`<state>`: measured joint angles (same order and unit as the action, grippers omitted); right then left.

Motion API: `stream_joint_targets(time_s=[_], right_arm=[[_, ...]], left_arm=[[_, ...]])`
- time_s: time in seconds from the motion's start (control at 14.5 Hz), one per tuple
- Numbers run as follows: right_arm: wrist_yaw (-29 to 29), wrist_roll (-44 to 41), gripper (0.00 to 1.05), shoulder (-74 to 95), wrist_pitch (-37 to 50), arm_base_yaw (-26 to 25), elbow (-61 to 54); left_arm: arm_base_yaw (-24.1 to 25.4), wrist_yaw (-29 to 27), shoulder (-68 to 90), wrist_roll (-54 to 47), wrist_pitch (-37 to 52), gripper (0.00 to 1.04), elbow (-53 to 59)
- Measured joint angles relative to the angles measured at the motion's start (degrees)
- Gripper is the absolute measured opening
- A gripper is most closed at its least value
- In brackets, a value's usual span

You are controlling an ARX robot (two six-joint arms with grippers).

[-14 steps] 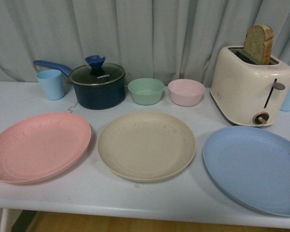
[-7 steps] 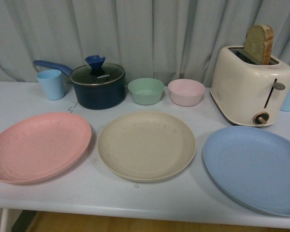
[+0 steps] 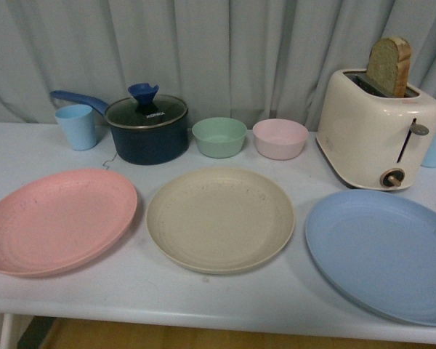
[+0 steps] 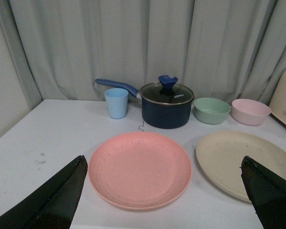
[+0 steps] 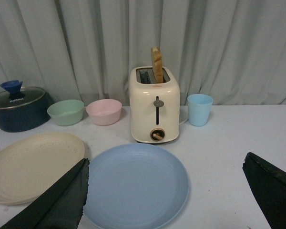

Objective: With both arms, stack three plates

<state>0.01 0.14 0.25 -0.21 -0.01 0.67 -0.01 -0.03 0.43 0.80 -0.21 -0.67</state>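
Left tool point(image 4: 162, 161), jaws apart, faces the pink plate point(image 4: 140, 169), right tool point(image 5: 166, 160), also apart, faces the blue plate point(image 5: 136, 186); I see the beige plate point(image 3: 220, 218) between them.

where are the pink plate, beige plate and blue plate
pink plate point(image 3: 58, 220), front view, centre of its flat base
beige plate point(image 3: 220, 218), front view, centre of its flat base
blue plate point(image 5: 136, 183), right wrist view, middle of its base

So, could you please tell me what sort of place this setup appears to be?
Probably a staged kitchen mock-up, not a real kitchen: a toaster holding a bread slice, a lidded saucepan and a beige plate sit on a plain white table before a grey curtain.
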Motion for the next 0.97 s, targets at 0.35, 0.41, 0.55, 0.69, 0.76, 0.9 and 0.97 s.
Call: stream_joint_targets(time_s=[0.35,0.41,0.55,0.69,0.76,0.9,0.97], right_arm=[[0.02,0.0,0.98,0.0,0.0,0.0,0.0],[0.02,0.0,0.98,0.0,0.0,0.0,0.0],[0.02,0.0,0.98,0.0,0.0,0.0,0.0],[0.02,0.0,0.98,0.0,0.0,0.0,0.0],[0.0,0.0,0.98,0.0,0.0,0.0,0.0],[0.02,0.0,0.98,0.0,0.0,0.0,0.0],[0.02,0.0,0.98,0.0,0.0,0.0,0.0]], left_arm=[[0.0,0.0,0.0,0.0,0.0,0.98,0.0],[0.0,0.0,0.0,0.0,0.0,0.98,0.0],[0.0,0.0,0.0,0.0,0.0,0.98,0.0],[0.0,0.0,0.0,0.0,0.0,0.98,0.0],[0.0,0.0,0.0,0.0,0.0,0.98,0.0],[0.0,0.0,0.0,-0.02,0.0,0.98,0.0],[0.0,0.0,0.0,0.0,0.0,0.98,0.0]])
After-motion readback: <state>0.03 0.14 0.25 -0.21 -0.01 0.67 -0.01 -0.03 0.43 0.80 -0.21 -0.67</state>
